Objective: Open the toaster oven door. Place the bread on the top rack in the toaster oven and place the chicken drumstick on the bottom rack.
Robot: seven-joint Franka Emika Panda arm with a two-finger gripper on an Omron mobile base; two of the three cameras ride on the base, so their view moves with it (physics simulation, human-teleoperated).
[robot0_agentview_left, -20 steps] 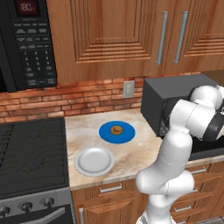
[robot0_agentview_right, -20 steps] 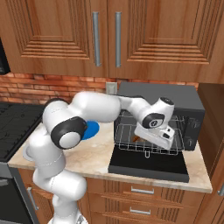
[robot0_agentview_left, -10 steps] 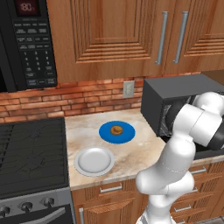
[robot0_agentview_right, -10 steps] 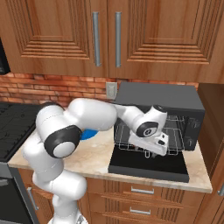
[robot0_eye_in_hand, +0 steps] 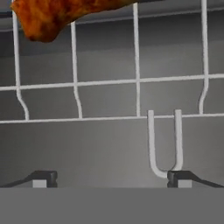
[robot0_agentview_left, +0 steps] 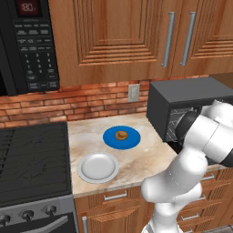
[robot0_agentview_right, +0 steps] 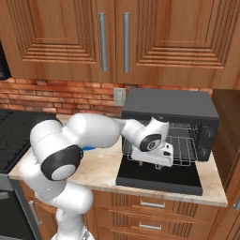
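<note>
The toaster oven [robot0_agentview_right: 169,104] stands at the right end of the counter, its door [robot0_agentview_right: 159,178] folded down flat in front. My gripper [robot0_agentview_right: 165,154] hovers just over the door at the oven mouth, facing the silver wire rack [robot0_eye_in_hand: 138,81]. Its fingertips [robot0_eye_in_hand: 43,178] stand wide apart with nothing between them, so it is open [robot0_eye_in_hand: 111,178]. The reddish-brown chicken drumstick [robot0_eye_in_hand: 57,15] lies on the rack beyond the fingers, apart from them. The bread [robot0_agentview_left: 121,134] sits on the blue plate [robot0_agentview_left: 109,139], left of the toaster oven [robot0_agentview_left: 182,98].
An empty white plate [robot0_agentview_left: 98,167] lies near the counter's front edge. A stove [robot0_agentview_left: 32,159] is at the left with the black microwave [robot0_agentview_left: 27,41] above it. Wooden cabinets [robot0_agentview_right: 112,37] hang over the counter. My arm's elbow [robot0_agentview_left: 205,136] blocks the oven front.
The hand has drawn back left and slightly down, out of the oven mouth over the open door. The bread and the plates have not moved.
</note>
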